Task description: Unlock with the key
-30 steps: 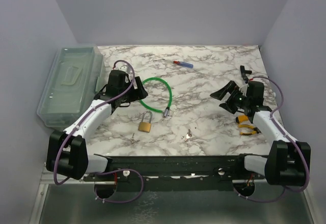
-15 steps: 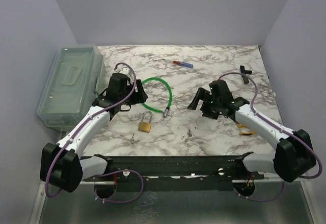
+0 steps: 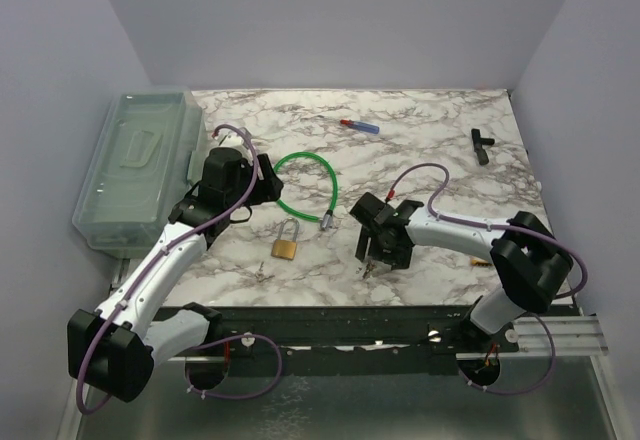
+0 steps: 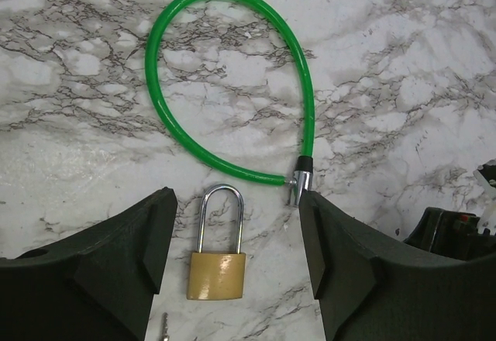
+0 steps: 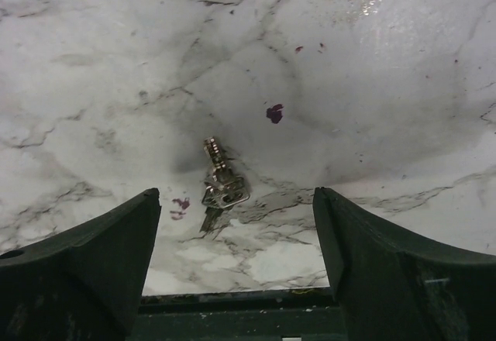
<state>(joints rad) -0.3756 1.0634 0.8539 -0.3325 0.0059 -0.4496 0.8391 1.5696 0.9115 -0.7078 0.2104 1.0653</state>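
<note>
**Left arm.** The left fingers (image 4: pixel 116 267) stand spread apart and hold nothing. In the left wrist view the padlock (image 4: pixel 218 273) lies flat on the desk (image 4: pixel 403 62) between them and touches neither. Its brass body is toward the camera and its steel shackle points away, with both legs seated in the body. The green cable loop (image 4: pixel 154 85) lies beyond the shackle, and its metal end rests just beside the shackle's right leg. The tip of a second small key (image 4: pixel 164 330) shows at the lower edge of the view, near the padlock body.

**Right arm.** The right fingers (image 5: pixel 85 271) are likewise spread and empty. The key (image 5: pixel 221 190) lies flat on the desk between them, clear of both. In the top view this key sits to the right of the padlock, apart from it.

**Surroundings.** A translucent lidded box (image 3: pixel 140 160) stands at the desk's left edge.
</note>
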